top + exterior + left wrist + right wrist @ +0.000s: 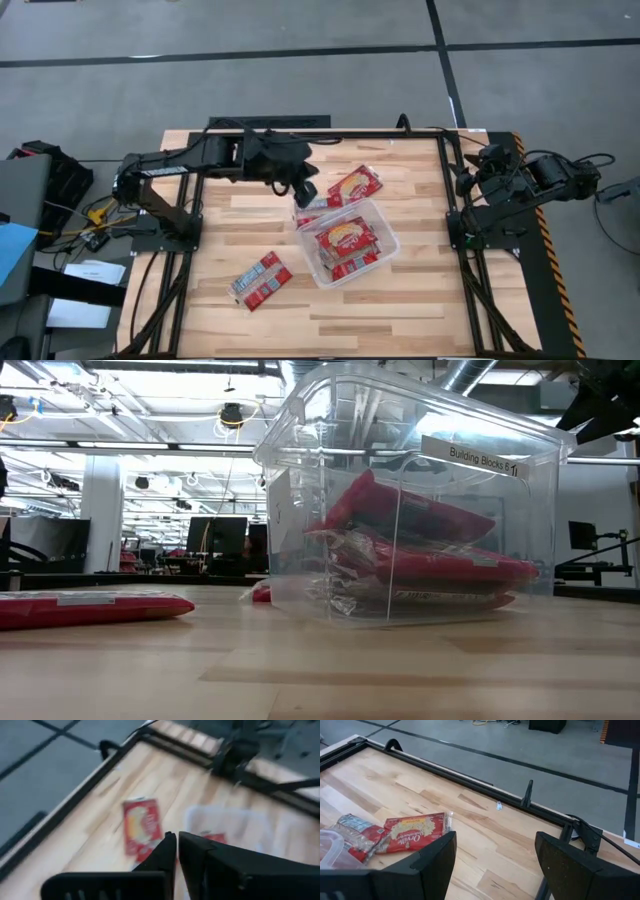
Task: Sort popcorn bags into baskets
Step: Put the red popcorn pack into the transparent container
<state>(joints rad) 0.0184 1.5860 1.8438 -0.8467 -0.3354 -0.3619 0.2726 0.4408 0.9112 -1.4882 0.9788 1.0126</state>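
On the wooden bench [400,300] a clear plastic tub [385,240] sits slightly right of the middle, turned at an angle, with several red popcorn bags [345,240] stacked inside it; the low view shows them piled a few deep against the tub's see-through wall. Outside the tub, one red bag [356,184] lies flat just beyond its far corner, another bag [312,213] pokes out beside the tub's far left edge, and a pair of bags [261,281] rests well apart from the tub toward the near left part of the bench. The left arm reaches across from the left side, and the left pincer [304,192] hangs above the bench by the tub's far left corner, close to the bag beside the tub; in its own wrist view its fingers [167,851] are pressed together with nothing between them. The right arm is folded back at the right edge of the bench, and the right pincer [495,855] stands wide apart and holds nothing, pointing over bare wood toward the far bench frame.
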